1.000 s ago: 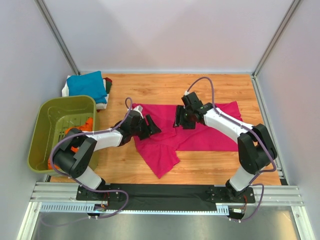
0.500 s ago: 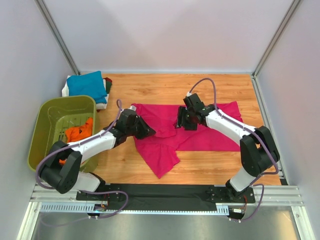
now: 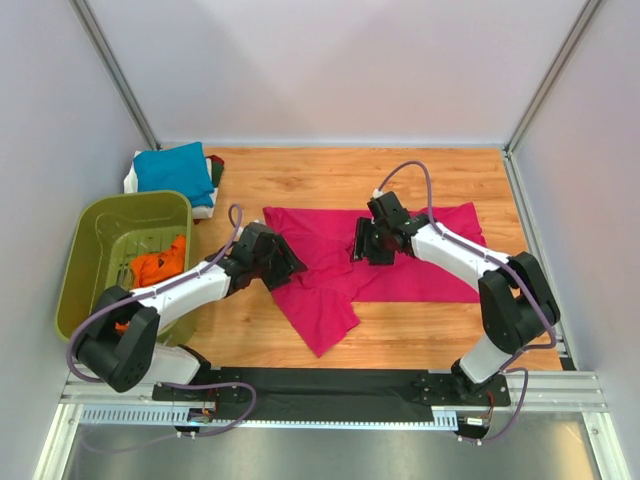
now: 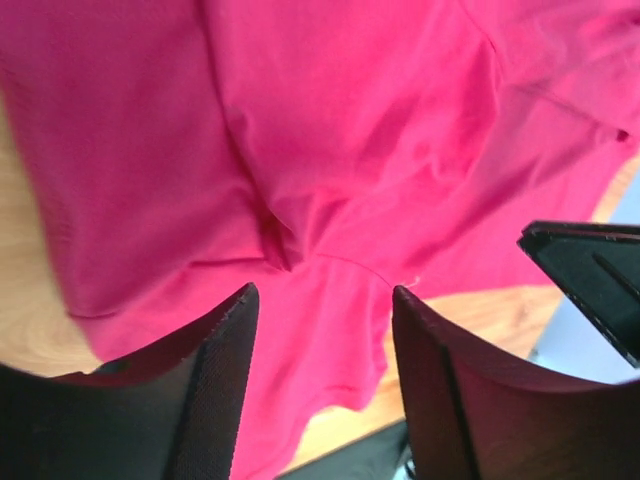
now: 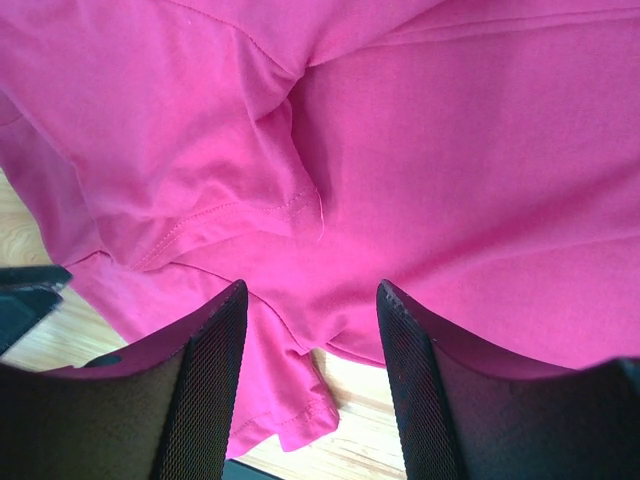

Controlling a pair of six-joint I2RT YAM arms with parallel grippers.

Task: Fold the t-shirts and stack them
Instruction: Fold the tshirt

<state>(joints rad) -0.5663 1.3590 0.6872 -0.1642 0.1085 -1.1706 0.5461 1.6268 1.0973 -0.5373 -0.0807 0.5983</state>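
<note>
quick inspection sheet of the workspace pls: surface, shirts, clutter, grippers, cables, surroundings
surface: wooden table, bare boards visible around the cloth
job's things: magenta t-shirt spread rumpled mid-table; teal t-shirt folded on a white t-shirt at the far left corner; orange t-shirts in the basket
clutter: olive-green basket at the left edge; dark item beside the stack, unidentifiable
grippers: left gripper and right gripper open over the magenta t-shirt, nothing between the fingers
cables: purple cables loop off both arms
surroundings: pale walls, metal frame posts
</note>
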